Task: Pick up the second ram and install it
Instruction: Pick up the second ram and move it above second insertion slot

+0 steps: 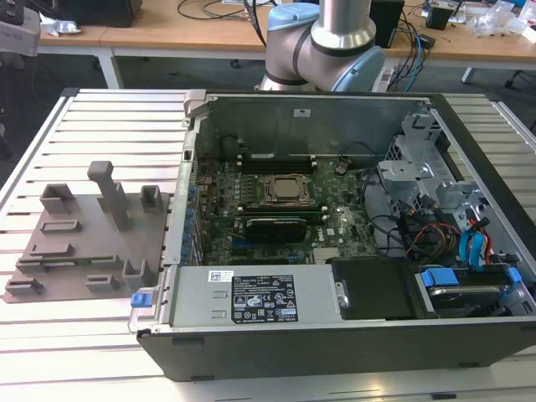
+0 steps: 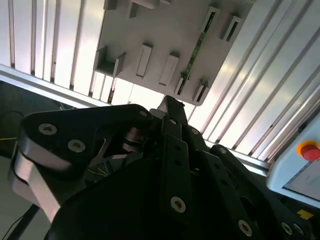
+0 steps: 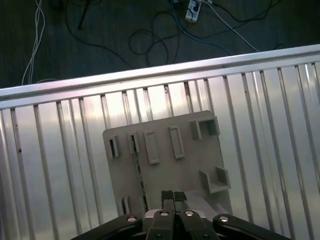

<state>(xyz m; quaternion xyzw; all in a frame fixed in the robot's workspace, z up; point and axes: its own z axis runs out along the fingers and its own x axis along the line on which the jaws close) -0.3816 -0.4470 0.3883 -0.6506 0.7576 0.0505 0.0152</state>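
The second ram (image 2: 197,46) is a thin green stick standing on edge in a slot of the grey fixture plate (image 2: 165,30). In the first wrist view it shows as a narrow dark line (image 3: 139,172) on the plate (image 3: 165,165). In the exterior view the ram (image 1: 65,260) sits near the plate's front edge. My gripper (image 3: 173,196) hangs well above the plate, close beside the stick's line but apart from it. Its fingertips (image 2: 169,104) are pressed together, shut and holding nothing.
The open computer case (image 1: 335,335) lies to the exterior view's right of the plate (image 1: 84,243). Inside it, black slots flank the CPU socket (image 1: 287,191). Upright blocks, one of them a tall post (image 1: 110,194), rise from the plate. A slatted metal table (image 1: 109,117) carries everything.
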